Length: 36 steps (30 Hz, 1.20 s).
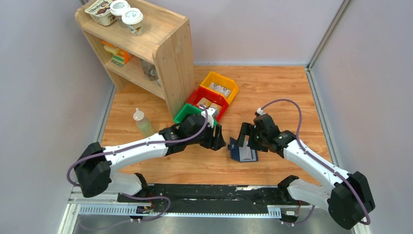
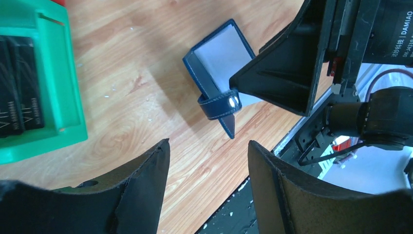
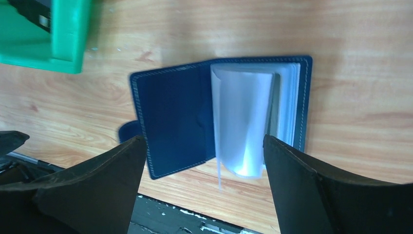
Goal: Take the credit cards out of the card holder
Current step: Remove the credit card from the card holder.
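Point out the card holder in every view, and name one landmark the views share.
Top external: card holder just below the picture's centre.
Left wrist: card holder upper centre, grey inner face showing.
Right wrist: card holder at centre, lying open.
Shared landmark: green bin, left of the holder in all three.

card holder (image 1: 242,152) lies open on the desk (image 1: 272,92), centre-front. Clock from it:
- left hand (image 1: 220,139) at 9, just beside.
- right hand (image 1: 246,137) at 12, over its far edge.
- bins in a diagonal row at 11, side by side: near bin (image 1: 181,116), middle bin (image 1: 196,96), far bin (image 1: 214,76).
- shelf unit (image 1: 173,63) at 10–11, near bin just beside its foot.
- bottle (image 1: 142,123) at 9, well past the left hand, in front of the shelf unit.
- cups (image 1: 132,19) on the shelf unit's top.
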Tool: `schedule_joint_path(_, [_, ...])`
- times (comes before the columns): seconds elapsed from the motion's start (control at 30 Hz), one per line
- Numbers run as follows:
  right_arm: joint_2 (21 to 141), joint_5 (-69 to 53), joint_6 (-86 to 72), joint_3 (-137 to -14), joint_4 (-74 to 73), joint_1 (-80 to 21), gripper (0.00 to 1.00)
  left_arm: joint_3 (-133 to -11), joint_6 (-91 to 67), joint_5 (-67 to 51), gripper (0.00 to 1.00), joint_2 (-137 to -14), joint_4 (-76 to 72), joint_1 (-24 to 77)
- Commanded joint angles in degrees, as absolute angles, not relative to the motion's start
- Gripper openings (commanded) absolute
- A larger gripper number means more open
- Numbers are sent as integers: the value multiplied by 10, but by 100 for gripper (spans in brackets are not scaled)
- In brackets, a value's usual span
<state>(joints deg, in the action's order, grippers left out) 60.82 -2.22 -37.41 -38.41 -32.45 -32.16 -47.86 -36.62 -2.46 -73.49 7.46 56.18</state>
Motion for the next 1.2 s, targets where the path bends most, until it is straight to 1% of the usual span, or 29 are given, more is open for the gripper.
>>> schedule_joint_path(0.0, [606, -21, -428, -354, -300, -322, 93, -521, -351, -84, 68, -793, 58, 563])
schedule_joint_path(0.17, [603, -25, -454, -328, -289, -322, 95, -542, -347, -113, 66, -859, 46, 563])
schedule_joint_path(0.37, [592, -59, -465, -298, -245, -322, 95, -548, -347, -121, 58, -900, 38, 562])
schedule_joint_path(0.43, [594, -72, -462, -293, -230, -322, 95, -549, -350, -120, 54, -911, 35, 562])
schedule_joint_path(0.53, [595, -100, -454, -294, -204, -322, 93, -548, -355, -122, 52, -920, 35, 562])
schedule_joint_path(0.77, [582, -141, -425, -317, -164, -322, 86, -516, -362, -100, 50, -889, 30, 562])
schedule_joint_path(1.17, [688, -221, -413, -337, -56, -325, 82, -473, -372, -69, 50, -823, 18, 562])
